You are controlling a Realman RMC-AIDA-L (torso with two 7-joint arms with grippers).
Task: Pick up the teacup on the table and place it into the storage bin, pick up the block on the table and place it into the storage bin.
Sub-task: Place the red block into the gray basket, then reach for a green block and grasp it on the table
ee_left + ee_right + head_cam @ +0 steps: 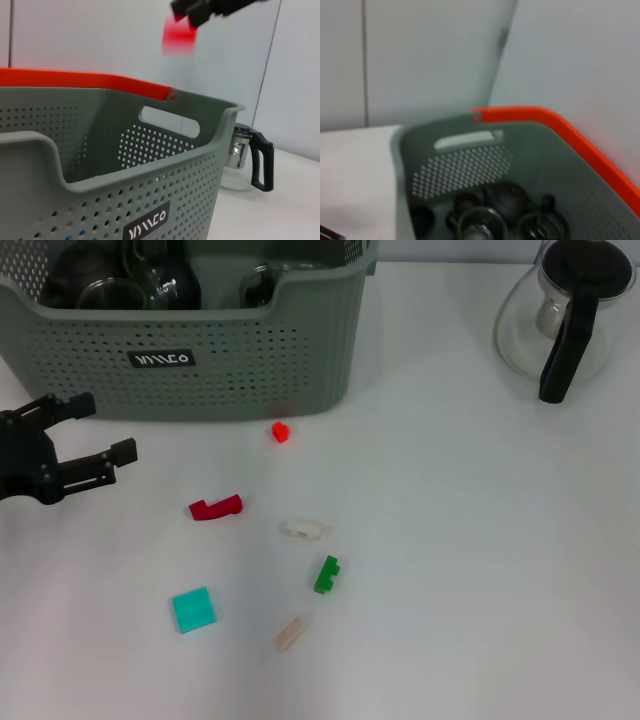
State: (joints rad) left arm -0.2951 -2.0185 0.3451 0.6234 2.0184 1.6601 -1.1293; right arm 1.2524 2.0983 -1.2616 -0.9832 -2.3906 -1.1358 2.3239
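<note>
Teal square block [192, 609] sits nearest on the white table, a beige peg [290, 632] just beside it. Beyond them lie a green block [326, 574], a white block [303, 529] and a dark red block [216, 507]. The left gripper [108, 428] hovers at the left edge, jaws spread and empty, near the bin's front wall. A small red block [280, 431] lies just in front of the storage bin [200, 370].

No teacup shows on the table. Dark and glass teaware [150, 280] already sits inside the bin, so that half looks done.

Now the action: in the left wrist view, the right gripper [200, 11] hangs high above the bin with a red block [179, 36] just under it. Whether it grips that block or has let go, I cannot tell. The drop looks like the step in hand. Best done low and over bare floor, away from the dark teapot [506, 199] and the glass. A glass pot [565, 310] stands far right, well apart.
</note>
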